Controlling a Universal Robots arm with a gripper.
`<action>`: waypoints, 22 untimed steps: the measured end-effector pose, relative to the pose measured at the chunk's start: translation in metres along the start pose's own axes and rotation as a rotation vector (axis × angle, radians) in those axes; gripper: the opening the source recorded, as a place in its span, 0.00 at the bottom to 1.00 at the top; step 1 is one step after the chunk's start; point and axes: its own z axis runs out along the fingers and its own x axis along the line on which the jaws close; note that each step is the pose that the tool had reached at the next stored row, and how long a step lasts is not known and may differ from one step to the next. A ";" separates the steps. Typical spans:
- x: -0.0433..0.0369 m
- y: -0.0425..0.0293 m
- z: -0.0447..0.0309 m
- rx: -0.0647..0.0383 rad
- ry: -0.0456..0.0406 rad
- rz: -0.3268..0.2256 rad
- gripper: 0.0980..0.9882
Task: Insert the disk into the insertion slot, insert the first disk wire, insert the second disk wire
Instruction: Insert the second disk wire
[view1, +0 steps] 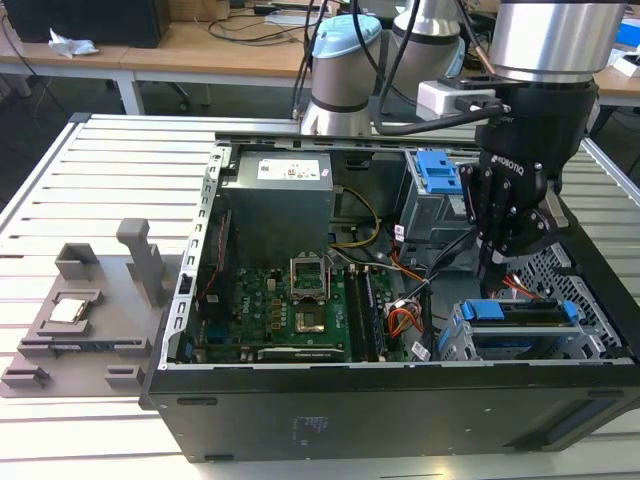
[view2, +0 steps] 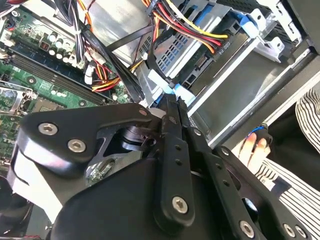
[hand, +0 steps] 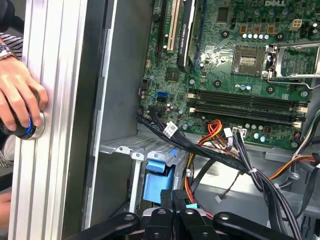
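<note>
The disk (view1: 515, 312), in its bright blue caddy, lies inside the insertion slot (view1: 455, 342), a perforated light grey cage in the open computer case at the exterior view's right. My gripper (view1: 487, 272) hangs just behind the disk's rear edge. Its fingers are pressed together in both wrist views (view2: 169, 100) (hand: 175, 196), with the caddy's pale blue clip (view2: 181, 94) at their tips and a black disk wire (view2: 117, 65) running to them. A red, yellow and black wire bundle (view2: 190, 30) ends in a plug (view2: 220, 47) at the disk's rear (view2: 200, 70).
The motherboard (view1: 290, 300), power supply (view1: 278, 195) and a solid grey box with a blue latch (view1: 437, 175) fill the case. Loose cables (hand: 250, 170) cross beside the cage. A person's hand (hand: 20, 95) rests on a button at the table edge. A grey fixture (view1: 80, 310) sits at the exterior view's left.
</note>
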 end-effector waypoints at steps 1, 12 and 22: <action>0.0000 0.0000 0.0000 0.000 -0.0001 0.000 0.05; -0.0099 0.0004 0.0057 0.000 0.0004 -0.002 0.21; -0.0176 -0.0002 0.0123 -0.002 0.0353 -0.012 0.21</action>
